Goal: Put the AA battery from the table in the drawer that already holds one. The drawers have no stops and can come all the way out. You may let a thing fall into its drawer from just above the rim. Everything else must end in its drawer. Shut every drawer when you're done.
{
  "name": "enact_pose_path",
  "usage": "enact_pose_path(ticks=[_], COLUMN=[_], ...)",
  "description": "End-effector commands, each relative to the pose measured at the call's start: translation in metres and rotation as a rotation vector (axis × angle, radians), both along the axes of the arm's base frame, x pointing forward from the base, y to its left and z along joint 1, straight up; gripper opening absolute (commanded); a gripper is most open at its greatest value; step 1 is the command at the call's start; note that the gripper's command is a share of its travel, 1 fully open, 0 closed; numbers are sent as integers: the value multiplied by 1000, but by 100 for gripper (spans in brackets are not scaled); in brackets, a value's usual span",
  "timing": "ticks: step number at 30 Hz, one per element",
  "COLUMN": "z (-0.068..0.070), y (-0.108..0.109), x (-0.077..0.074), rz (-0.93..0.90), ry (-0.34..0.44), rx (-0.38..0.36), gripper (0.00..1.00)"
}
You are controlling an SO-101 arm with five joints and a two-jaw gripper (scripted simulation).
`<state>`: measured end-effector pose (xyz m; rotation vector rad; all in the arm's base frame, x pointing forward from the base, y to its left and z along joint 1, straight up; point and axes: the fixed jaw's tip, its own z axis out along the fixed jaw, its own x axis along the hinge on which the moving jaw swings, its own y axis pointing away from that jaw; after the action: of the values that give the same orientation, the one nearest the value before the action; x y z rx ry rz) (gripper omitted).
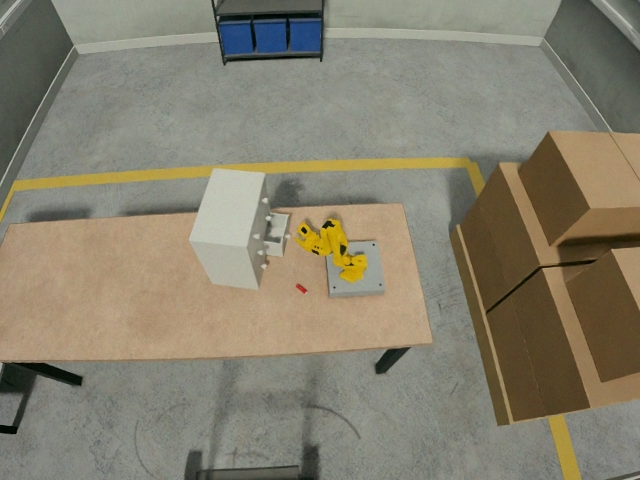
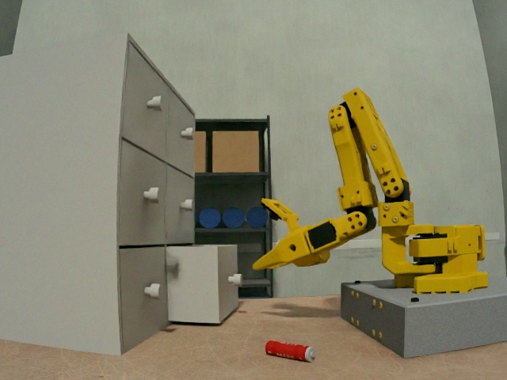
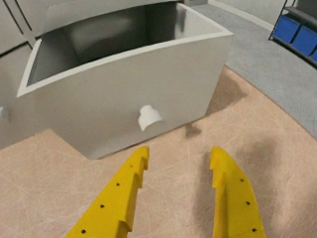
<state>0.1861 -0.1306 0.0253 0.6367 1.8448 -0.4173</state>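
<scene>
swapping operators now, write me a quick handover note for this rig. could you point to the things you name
Gripper (image 1: 296, 238) (image 2: 257, 233) (image 3: 179, 151): partly open, nothing between the fingers, in front of the pulled-out drawer's knob.
Red AA battery with a pale end (image 1: 301, 288) (image 2: 290, 351): lying on the table, not picked up.
White box-shaped drawer, bottom row (image 2: 193, 284) (image 3: 124, 94): out; no battery visible in it, though part of its floor is hidden.
Done: one drawer out, the other five shut.
Left: find the drawer holding a battery, put the red one in, shut everything.

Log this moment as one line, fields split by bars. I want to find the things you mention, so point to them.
gripper (image 1: 298, 238) (image 2: 258, 233) (image 3: 180, 151): open, nothing held | bottom far drawer (image 1: 275, 250) (image 2: 196, 284) (image 3: 124, 94): pulled out | AA battery (image 1: 301, 288) (image 2: 288, 351): on table, lying flat | other five drawers: shut
</scene>
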Motion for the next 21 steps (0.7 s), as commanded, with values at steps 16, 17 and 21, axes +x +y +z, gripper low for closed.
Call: enact_pose_path(ticks=[16,17,21], z=[0,0,0], y=[3,3,3], x=[3,3,3], rz=[20,20,20], ry=[-2,-2,-2], rx=[-7,-7,-7], gripper=[21,21,21])
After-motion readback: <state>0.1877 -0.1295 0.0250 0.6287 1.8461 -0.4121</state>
